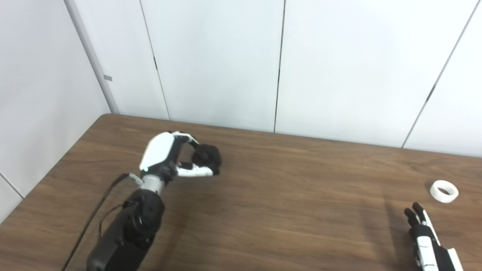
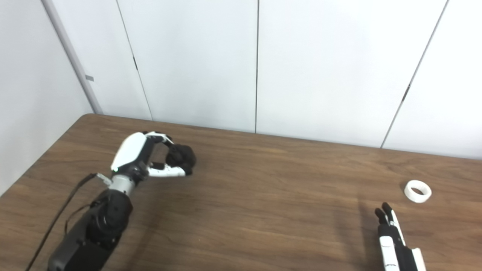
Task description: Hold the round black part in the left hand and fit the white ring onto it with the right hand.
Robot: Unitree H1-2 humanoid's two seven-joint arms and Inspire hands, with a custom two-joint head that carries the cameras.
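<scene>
My left hand [image 1: 171, 158] is at the table's left side, its fingers and thumb closed around the round black part [image 1: 207, 158], which it holds just above the wood. The same hand [image 2: 145, 156] and part [image 2: 181, 158] show in the right eye view. The white ring [image 1: 444, 191] lies flat on the table at the far right, also seen in the right eye view [image 2: 417, 191]. My right hand [image 1: 425, 237] comes in at the bottom right, fingers straight and apart, empty, a short way in front of the ring and not touching it.
The brown wooden table [image 1: 286, 195] stands against white wall panels [image 1: 226, 60]. A black cable [image 1: 94, 214] runs along my left forearm. The table's left edge runs diagonally at the left.
</scene>
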